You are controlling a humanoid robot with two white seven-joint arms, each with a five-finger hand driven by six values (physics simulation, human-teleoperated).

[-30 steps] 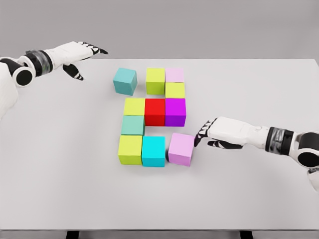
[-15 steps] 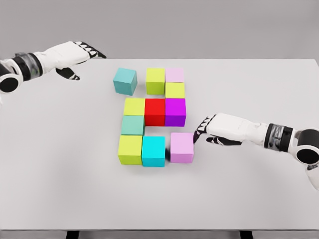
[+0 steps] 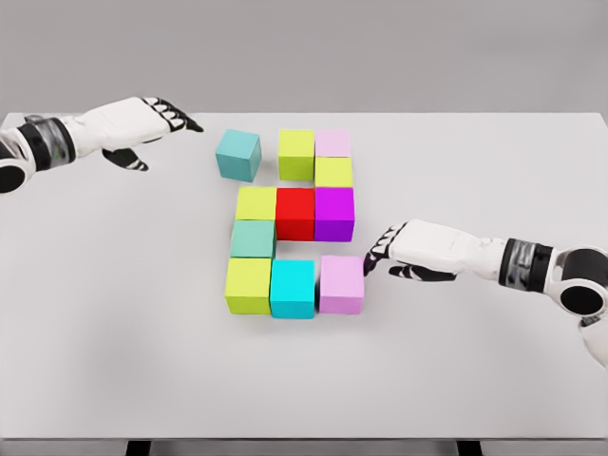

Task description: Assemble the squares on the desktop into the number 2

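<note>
Coloured cubes form a figure on the white table (image 3: pixel 114 313). The bottom row holds a lime cube (image 3: pixel 248 285), a cyan cube (image 3: pixel 293 289) and a lilac cube (image 3: pixel 342 284). A green cube (image 3: pixel 253 238) joins them to a middle row of yellow-green (image 3: pixel 256 202), red (image 3: pixel 295 212) and purple (image 3: pixel 334 213). Above sit a yellow-green cube (image 3: pixel 333 172), a pale pink cube (image 3: pixel 332 143) and a lime cube (image 3: pixel 296 154). A teal cube (image 3: pixel 237 155) stands apart, slightly turned. My right hand (image 3: pixel 380 253) touches the lilac cube's right side, fingers extended. My left hand (image 3: pixel 161 119) hovers open left of the teal cube.
The table's far edge runs just behind the top row. Its front edge is near the bottom of the view, with dark legs (image 3: pixel 138 446) below.
The right hand has pushed the lilac cube left until it stands just short of the cyan cube. The left hand has moved down and slightly left, closer to the teal cube.
</note>
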